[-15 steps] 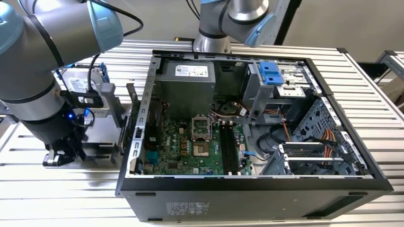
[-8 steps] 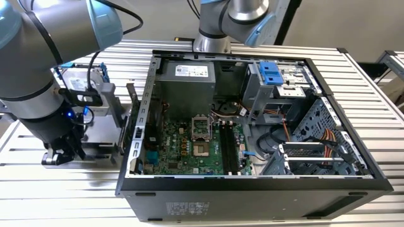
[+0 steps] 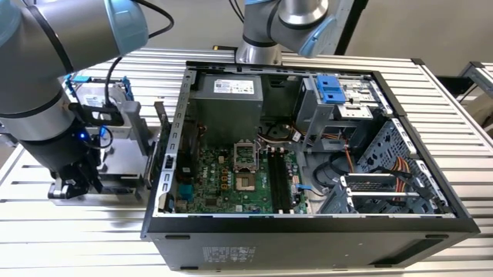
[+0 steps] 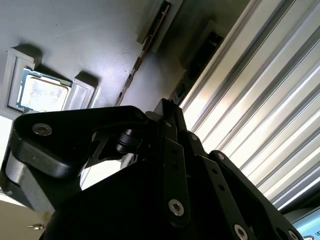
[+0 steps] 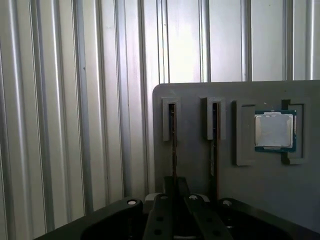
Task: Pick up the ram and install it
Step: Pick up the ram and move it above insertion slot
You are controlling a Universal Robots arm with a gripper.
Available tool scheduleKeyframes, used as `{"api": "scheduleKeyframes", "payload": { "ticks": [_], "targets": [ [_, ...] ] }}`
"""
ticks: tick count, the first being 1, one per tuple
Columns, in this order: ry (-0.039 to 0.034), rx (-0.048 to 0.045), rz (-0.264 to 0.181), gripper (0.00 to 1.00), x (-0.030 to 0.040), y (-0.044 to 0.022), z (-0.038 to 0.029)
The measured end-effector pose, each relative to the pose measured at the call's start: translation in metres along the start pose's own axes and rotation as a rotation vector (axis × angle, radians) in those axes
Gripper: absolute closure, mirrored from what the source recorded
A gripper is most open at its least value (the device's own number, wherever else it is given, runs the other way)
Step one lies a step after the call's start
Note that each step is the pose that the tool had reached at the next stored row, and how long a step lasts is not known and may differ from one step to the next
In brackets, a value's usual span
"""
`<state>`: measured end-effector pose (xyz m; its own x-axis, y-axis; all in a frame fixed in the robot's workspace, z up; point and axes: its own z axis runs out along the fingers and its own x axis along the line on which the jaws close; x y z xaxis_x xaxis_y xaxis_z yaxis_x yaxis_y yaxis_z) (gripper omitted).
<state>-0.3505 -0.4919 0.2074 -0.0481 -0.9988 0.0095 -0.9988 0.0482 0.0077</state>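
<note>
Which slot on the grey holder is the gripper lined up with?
The slot farthest from the CPU; the gripper sits in line with it, the other slot is offset.

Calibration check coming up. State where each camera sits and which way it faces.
Exterior view: off the arm, high up, looking down into the open computer case; the arm and claw stand at the exterior view's left.
First wrist view: on the wrist, facing the grey tray, a ram stick edge-on in its slot; the claw's black body shows.
Second wrist view: on the wrist, looking along the claw's body across that tray.
Shared: both wrist views show tray, processor chip and ribbed table.
</note>
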Motion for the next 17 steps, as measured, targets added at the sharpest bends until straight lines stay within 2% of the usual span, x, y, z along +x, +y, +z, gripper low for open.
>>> {"api": "scheduleKeyframes", "payload": {
  "ticks": [17],
  "targets": [
    [-0.0001,0.0000,0.000,1.00,0.0001,0.0001,-0.0096]
  ]
}}
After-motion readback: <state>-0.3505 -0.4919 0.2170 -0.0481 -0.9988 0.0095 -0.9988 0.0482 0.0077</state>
